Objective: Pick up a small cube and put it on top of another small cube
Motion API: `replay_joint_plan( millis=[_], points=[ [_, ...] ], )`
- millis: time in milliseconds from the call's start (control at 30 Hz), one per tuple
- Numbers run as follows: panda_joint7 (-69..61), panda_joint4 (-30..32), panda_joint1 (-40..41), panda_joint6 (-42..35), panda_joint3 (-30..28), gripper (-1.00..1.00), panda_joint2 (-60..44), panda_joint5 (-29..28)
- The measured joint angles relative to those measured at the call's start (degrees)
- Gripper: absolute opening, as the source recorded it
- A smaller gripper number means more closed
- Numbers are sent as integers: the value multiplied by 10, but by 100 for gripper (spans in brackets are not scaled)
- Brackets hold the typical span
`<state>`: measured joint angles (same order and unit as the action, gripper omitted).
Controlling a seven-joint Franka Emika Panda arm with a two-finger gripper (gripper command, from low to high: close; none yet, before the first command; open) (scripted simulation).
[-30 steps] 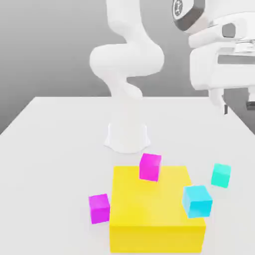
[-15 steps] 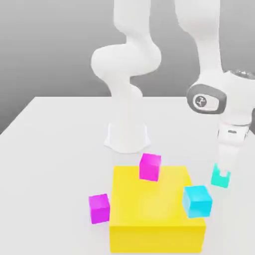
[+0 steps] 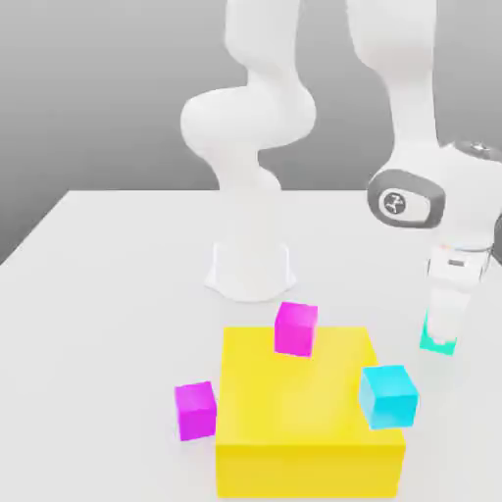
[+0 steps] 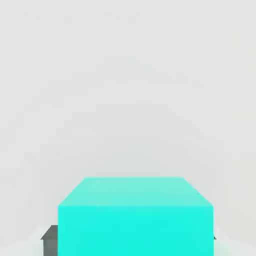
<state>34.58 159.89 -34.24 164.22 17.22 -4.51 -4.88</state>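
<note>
Jaws closed on the teal cube (image 3: 437,339) near the surface's (image 3: 108,284) right edge; pink cube (image 3: 295,328) atop the yellow block (image 3: 304,422).

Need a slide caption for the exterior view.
End effector lowered around the teal cube on the table, beside the yellow block.

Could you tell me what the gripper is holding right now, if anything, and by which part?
The gripper is down around the teal cube, its fingers at the cube's opposite side faces; whether it is clamped shut cannot be told.
</note>
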Motion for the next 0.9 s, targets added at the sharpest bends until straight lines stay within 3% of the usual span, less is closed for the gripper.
replay_joint_plan(
  millis=[600, 800, 833, 900],
  points=[
    [-166, 57, 180, -314, -199, -100, 372, 18],
    [-181, 91, 195, -214, -213, -100, 307, 21],
    [-181, 96, 195, -195, -213, 100, 293, 21],
    [-181, 96, 195, -195, -213, 100, 293, 21]
  ],
)
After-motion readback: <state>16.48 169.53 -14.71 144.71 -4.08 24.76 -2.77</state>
